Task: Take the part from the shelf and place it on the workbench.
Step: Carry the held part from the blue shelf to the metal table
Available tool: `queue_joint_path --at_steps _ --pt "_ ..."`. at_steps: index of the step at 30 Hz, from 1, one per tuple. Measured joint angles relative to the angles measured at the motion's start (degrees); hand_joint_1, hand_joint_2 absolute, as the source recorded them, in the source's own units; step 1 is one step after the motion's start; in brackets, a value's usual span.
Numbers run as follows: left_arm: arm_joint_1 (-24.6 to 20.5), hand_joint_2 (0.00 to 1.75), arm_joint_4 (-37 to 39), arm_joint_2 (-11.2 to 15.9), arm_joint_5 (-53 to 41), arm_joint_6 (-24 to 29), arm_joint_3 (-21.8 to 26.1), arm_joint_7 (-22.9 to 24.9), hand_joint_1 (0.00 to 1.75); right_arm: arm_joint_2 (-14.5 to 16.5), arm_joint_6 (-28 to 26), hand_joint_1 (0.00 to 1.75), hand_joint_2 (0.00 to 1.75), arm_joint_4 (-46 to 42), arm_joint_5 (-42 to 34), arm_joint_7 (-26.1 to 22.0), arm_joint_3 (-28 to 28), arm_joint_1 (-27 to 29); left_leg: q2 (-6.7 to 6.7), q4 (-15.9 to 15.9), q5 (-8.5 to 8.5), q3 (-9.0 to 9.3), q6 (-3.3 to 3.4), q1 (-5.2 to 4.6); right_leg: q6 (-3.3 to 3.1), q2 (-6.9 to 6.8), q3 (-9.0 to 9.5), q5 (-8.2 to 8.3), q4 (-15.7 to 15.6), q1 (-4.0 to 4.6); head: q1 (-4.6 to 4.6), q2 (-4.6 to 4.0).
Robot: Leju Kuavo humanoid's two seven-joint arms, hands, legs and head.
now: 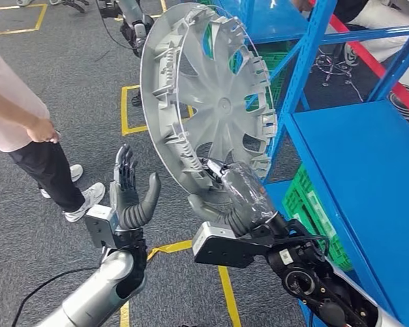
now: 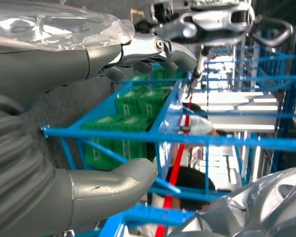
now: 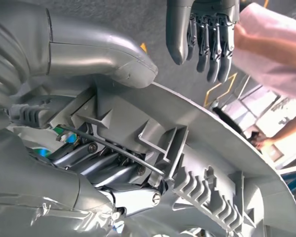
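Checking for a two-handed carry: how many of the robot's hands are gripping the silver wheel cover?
1. The right hand grips the wheel cover at its lower rim; the left hand is raised beside it, fingers spread, holding nothing.

Silver arms, grey ribbed-cover left robot hand [image 1: 127, 197] with dark fingers.

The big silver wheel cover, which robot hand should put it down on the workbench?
The right hand, probably. It already grips the wheel cover by its lower rim, clear of the blue shelf. The left hand is open beside it, fingers spread, holding nothing.
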Motion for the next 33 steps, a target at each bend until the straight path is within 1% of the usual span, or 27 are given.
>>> queue_joint_path --at_steps 2,3,5,6,7,8,10,11,12,13,14,15,16,17,19,20,21,22,23,25,26,27,28,30,31,32,33 --pt "-0.09 1.75 -0.01 -0.05 0.03 -0.02 0.00 -0.07 0.00 -0.01 -0.02 1.75 1.75 -0.01 -0.14 -0.01 -0.02 -0.02 -1.08 -0.15 0.09 0.16 0.68 0.13 0.46 2.33 -1.59 -2.50 3.79 -0.35 0.23 0.00" --pt "-0.13 1.75 -0.01 -0.10 0.04 -0.03 0.00 -0.10 0.00 -0.01 -0.02 1.75 1.75 -0.01 -0.19 -0.02 -0.01 0.00 -1.62 -0.15 0.10 0.18 0.88 0.10 0.53 3.71 -3.34 -4.42 7.59 -0.42 0.38 0.00" --pt "-0.15 1.75 0.01 -0.20 0.12 -0.04 0.00 -0.12 0.00 -0.03 -0.02 1.75 1.75 0.01 -0.27 -0.02 0.03 0.13 -2.91 -0.11 0.11 0.19 1.13 -0.10 0.41 4.76 -7.29 -7.49 15.81 -0.38 0.52 0.00" --pt "-0.13 1.75 0.01 -0.24 0.15 -0.04 0.00 -0.13 0.00 -0.03 -0.02 1.75 1.75 0.02 -0.32 -0.01 0.05 0.23 -3.68 -0.08 0.11 0.22 1.17 -0.22 0.24 4.91 -8.49 -7.69 17.93 -0.33 0.53 0.00" --pt "-0.12 1.75 0.01 -0.25 0.19 -0.04 0.00 -0.14 0.00 -0.04 -0.02 1.75 1.75 0.03 -0.35 0.00 0.07 0.31 -4.51 -0.05 0.11 0.27 1.18 -0.30 -0.02 5.05 -8.62 -6.69 17.63 -0.26 0.54 0.00" --pt "-0.12 1.75 0.01 -0.27 0.19 -0.04 0.00 -0.15 0.00 -0.04 -0.02 1.75 1.75 0.03 -0.36 0.00 0.07 0.34 -5.36 -0.01 0.11 0.35 1.18 -0.35 -0.35 5.40 -7.66 -4.67 14.99 -0.19 0.55 0.00" --pt "-0.15 1.75 0.01 -0.34 0.19 -0.04 0.00 -0.21 0.00 -0.04 -0.03 1.75 1.75 0.02 -0.37 -0.01 0.05 0.32 -6.93 0.04 0.14 0.45 1.10 -0.36 -1.06 7.83 -4.17 -0.16 6.60 -0.12 0.53 0.00" --pt "-0.17 1.75 0.01 -0.38 0.19 -0.04 0.00 -0.23 0.00 -0.04 -0.04 1.75 1.75 0.01 -0.37 -0.02 0.04 0.28 -7.67 0.05 0.22 0.35 0.96 -0.25 -1.27 9.07 -2.77 1.11 3.29 -0.10 0.53 0.00" --pt "-0.19 1.75 0.01 -0.43 0.19 -0.04 0.00 -0.24 0.00 -0.05 -0.05 1.75 1.75 0.01 -0.37 -0.02 0.03 0.24 -8.36 0.03 0.35 0.15 0.73 -0.10 -1.42 9.91 -1.96 1.57 1.30 -0.05 0.54 0.00" --pt "-0.17 1.75 0.01 -0.46 0.20 -0.04 0.00 -0.24 0.00 -0.05 -0.06 1.75 1.75 0.01 -0.37 -0.02 0.03 0.21 -9.08 -0.07 0.56 -0.09 0.40 0.07 -1.51 9.96 -1.52 1.37 0.67 0.01 0.56 0.00" --pt "-0.15 1.75 0.01 -0.46 0.20 -0.04 0.00 -0.25 0.00 -0.05 -0.06 1.75 1.75 0.01 -0.37 -0.01 0.03 0.19 -9.85 -0.27 0.81 -0.29 0.00 0.20 -1.58 9.25 -1.19 1.45 0.14 0.06 0.63 0.00" --pt "-0.11 1.75 0.01 -0.44 0.21 -0.04 0.00 -0.25 0.00 -0.05 -0.06 1.75 1.75 0.01 -0.37 0.01 0.03 0.19 -9.87 -0.34 0.93 -0.43 -0.26 0.19 -1.68 8.49 -0.80 1.64 -0.39 -0.08 0.63 0.00" --pt "-0.12 1.75 0.01 -0.40 0.20 -0.04 0.00 -0.27 0.00 -0.04 -0.06 1.75 1.75 0.01 -0.37 -0.01 0.03 0.16 -8.54 0.19 0.52 -0.78 -0.51 0.01 -1.78 7.70 -0.35 1.99 -1.03 -0.20 0.50 0.00" --pt "-0.21 1.75 0.01 -0.36 0.20 -0.04 0.00 -0.28 0.00 -0.04 -0.06 1.75 1.75 0.00 -0.37 -0.04 0.02 0.11 -6.60 1.93 -0.57 -1.64 -0.76 -0.19 -1.89 6.83 -0.11 2.35 -1.67 -0.33 0.33 0.00" --pt "-0.36 1.75 0.02 -0.32 0.19 -0.04 0.00 -0.32 0.00 -0.04 -0.07 1.75 1.75 -0.01 -0.44 -0.10 0.02 0.01 -2.47 9.09 -4.23 -5.08 -1.35 -0.28 -2.09 5.07 0.07 2.68 -2.19 -0.26 0.03 0.00" --pt "-0.38 1.75 0.02 -0.31 0.19 -0.04 0.00 -0.32 0.00 -0.04 -0.08 1.75 1.75 0.01 -0.51 -0.12 0.05 -0.02 -1.83 13.10 -5.78 -7.08 -1.71 -0.11 -2.13 4.15 0.01 2.65 -2.17 -0.23 -0.01 0.00" --pt "-0.35 1.75 0.03 -0.30 0.20 -0.04 0.00 -0.32 0.00 -0.04 -0.08 1.75 1.75 0.02 -0.59 -0.12 0.09 0.00 -1.54 15.72 -6.45 -8.43 -2.00 0.09 -2.12 3.28 -0.04 2.59 -2.14 -0.21 -0.03 0.00" --pt "-0.34 1.75 0.03 -0.28 0.20 -0.04 0.00 -0.31 0.00 -0.04 -0.07 1.75 1.75 0.03 -0.66 -0.12 0.14 0.01 -1.35 16.08 -6.07 -8.65 -2.25 0.31 -2.06 2.41 -0.08 2.51 -2.09 -0.23 -0.07 0.00" --pt "-0.34 1.75 0.03 -0.25 0.21 -0.04 0.00 -0.31 0.00 -0.04 -0.07 1.75 1.75 0.03 -0.67 -0.12 0.19 0.01 -0.96 13.91 -4.72 -7.53 -2.48 0.49 -1.94 1.59 -0.10 2.40 -1.99 -0.27 -0.10 0.00" --pt "-0.42 1.75 0.03 -0.22 0.20 -0.03 0.00 -0.31 0.00 -0.04 -0.08 1.75 1.75 0.02 -0.67 -0.13 0.26 -0.01 1.22 5.49 -1.33 -2.93 -2.67 0.58 -1.43 0.12 -0.14 1.92 -1.53 -0.25 -0.30 0.00" --pt "-0.47 1.75 0.03 -0.22 0.19 -0.03 0.00 -0.31 0.00 -0.04 -0.08 1.75 1.75 0.02 -0.67 -0.13 0.27 -0.06 2.22 2.11 -0.20 -1.17 -2.41 0.48 -1.09 -0.50 -0.16 1.61 -1.21 -0.12 -0.36 0.00" --pt "-0.52 1.75 0.02 -0.23 0.19 -0.03 0.00 -0.32 0.00 -0.04 -0.08 1.75 1.75 0.01 -0.67 -0.13 0.27 -0.12 2.79 0.32 0.27 -0.26 -1.96 0.35 -0.72 -0.99 -0.13 1.33 -0.97 0.02 -0.34 0.00" --pt "-0.56 1.75 0.02 -0.22 0.20 -0.03 0.00 -0.33 0.00 -0.04 -0.08 1.75 1.75 0.01 -0.67 -0.14 0.29 -0.17 2.66 -0.02 0.24 -0.21 -1.38 0.16 -0.37 -1.52 -0.05 1.11 -0.85 0.19 -0.28 0.00" --pt "-0.55 1.75 0.01 -0.19 0.21 -0.03 0.00 -0.36 0.00 -0.04 -0.08 1.75 1.75 0.00 -0.68 -0.16 0.40 -0.25 1.15 0.04 0.33 -0.39 -0.35 0.18 0.30 -2.23 0.21 0.68 -0.71 0.09 0.01 0.00" --pt "-0.57 1.75 0.01 -0.16 0.21 -0.03 0.00 -0.38 0.00 -0.04 -0.08 1.75 1.75 -0.01 -0.69 -0.16 0.44 -0.27 0.44 -0.04 0.39 -0.38 0.00 0.24 0.61 -1.45 0.04 0.04 -0.10 -0.08 0.11 0.00" --pt "-0.62 1.75 0.01 -0.15 0.21 -0.03 0.00 -0.40 0.00 -0.04 -0.09 1.75 1.75 -0.02 -0.73 -0.15 0.45 -0.30 -0.19 -0.16 0.48 -0.33 0.37 0.33 0.84 -0.01 -0.62 -1.16 1.55 -0.29 0.24 0.00" --pt "-0.69 1.75 0.01 -0.16 0.21 -0.03 0.00 -0.42 0.00 -0.06 -0.09 1.75 1.75 -0.03 -0.75 -0.15 0.44 -0.30 -0.82 -0.22 0.55 -0.29 0.67 0.35 0.99 1.87 -1.95 -2.92 4.54 -0.47 0.39 0.00"
